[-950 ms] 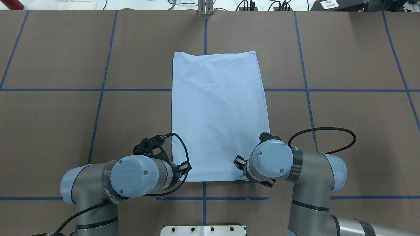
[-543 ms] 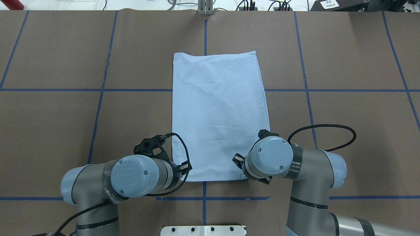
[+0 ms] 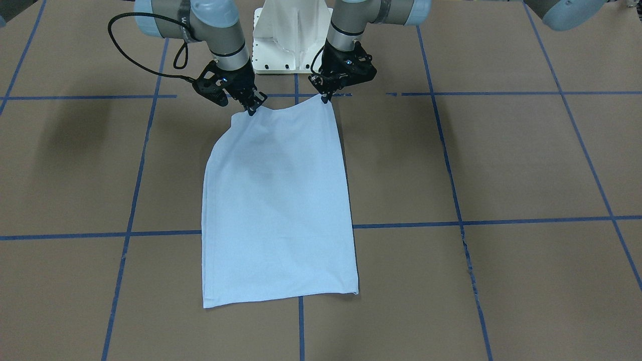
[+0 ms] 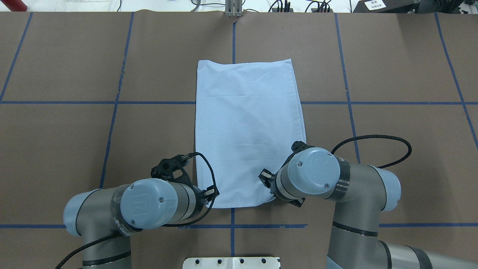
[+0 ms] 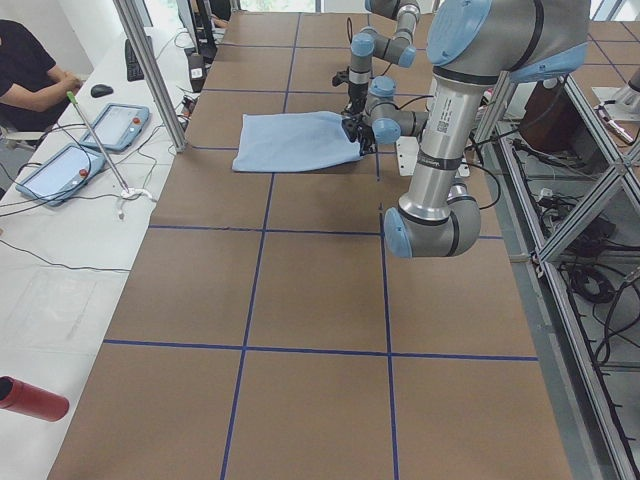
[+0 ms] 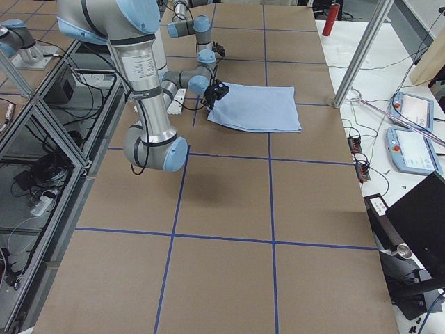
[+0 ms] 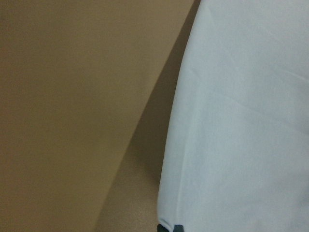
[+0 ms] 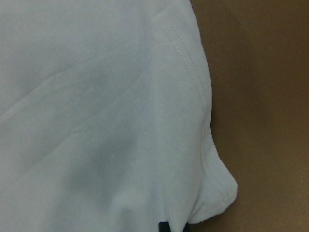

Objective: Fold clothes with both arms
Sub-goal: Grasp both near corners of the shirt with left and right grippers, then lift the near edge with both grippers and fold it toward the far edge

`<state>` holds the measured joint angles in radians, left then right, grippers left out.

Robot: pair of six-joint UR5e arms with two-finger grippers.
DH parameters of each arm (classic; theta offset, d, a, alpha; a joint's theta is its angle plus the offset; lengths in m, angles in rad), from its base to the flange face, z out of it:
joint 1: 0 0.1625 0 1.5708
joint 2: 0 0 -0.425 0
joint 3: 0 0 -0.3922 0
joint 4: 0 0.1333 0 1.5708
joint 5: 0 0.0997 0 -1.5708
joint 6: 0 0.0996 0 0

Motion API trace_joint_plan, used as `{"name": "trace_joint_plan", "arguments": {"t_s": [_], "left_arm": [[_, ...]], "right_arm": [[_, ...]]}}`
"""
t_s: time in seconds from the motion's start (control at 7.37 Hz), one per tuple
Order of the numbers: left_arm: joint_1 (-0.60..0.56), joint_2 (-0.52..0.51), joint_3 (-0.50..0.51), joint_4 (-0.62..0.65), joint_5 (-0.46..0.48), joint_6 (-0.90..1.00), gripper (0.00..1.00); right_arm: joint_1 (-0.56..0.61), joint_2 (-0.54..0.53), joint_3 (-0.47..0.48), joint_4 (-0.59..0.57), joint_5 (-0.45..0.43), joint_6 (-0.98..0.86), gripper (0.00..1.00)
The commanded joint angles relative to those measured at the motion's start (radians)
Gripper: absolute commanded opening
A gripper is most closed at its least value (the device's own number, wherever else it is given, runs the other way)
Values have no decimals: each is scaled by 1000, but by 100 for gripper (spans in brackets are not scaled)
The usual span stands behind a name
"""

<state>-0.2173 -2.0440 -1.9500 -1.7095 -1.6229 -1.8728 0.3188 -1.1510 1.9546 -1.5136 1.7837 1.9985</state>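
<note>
Clearly, in the front-facing view the folded light-blue T-shirt (image 3: 278, 210) lies lengthwise on the brown tabletop (image 3: 501, 160), crossing a blue tape line (image 3: 160, 233). Its 2 corners nearest the robot are held up off the surface. The left gripper (image 3: 325, 98) has its fingers closed on the corner at this view's right, and the right gripper (image 3: 252, 109) pinches the other. The edge between them sags in a shallow curve.

Overhead, the shirt's far end lies flat, while the left arm (image 4: 149, 203) and right arm (image 4: 317, 175) cover the near corners.

From the left end, the shirt sits far down the tabletop. A seated person (image 5: 30, 80) and 2 tablets (image 5: 115, 125) are at a white side desk (image 5: 60, 260).

From the right end, its robot-side edge meets the black grippers.

Each wrist camera shows pale cloth running down to dark fingertips at the bottom edge. The right one also shows a stitched hem (image 8: 186, 63).
</note>
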Motion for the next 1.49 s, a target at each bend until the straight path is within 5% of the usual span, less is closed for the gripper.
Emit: {"name": "trace_joint_plan", "arguments": {"t_s": [0.0, 0.27, 0.41, 0.68, 0.95, 1.36], "left_arm": [[62, 69, -141, 34, 5, -3, 0], [137, 108, -350, 213, 3, -14, 0], [144, 101, -366, 228, -2, -14, 0], [135, 62, -308, 222, 3, -2, 0], [-35, 32, -227, 185, -5, 53, 0], [-172, -25, -11, 46, -5, 70, 0]], "right_arm": [[-23, -41, 143, 1, 64, 2, 0], [-69, -73, 229, 0, 127, 2, 0], [-70, -73, 225, 0, 163, 2, 0], [-14, -61, 163, 1, 152, -38, 0], [104, -35, 109, 1, 155, -142, 0], [215, 120, -104, 6, 160, -171, 0]]}}
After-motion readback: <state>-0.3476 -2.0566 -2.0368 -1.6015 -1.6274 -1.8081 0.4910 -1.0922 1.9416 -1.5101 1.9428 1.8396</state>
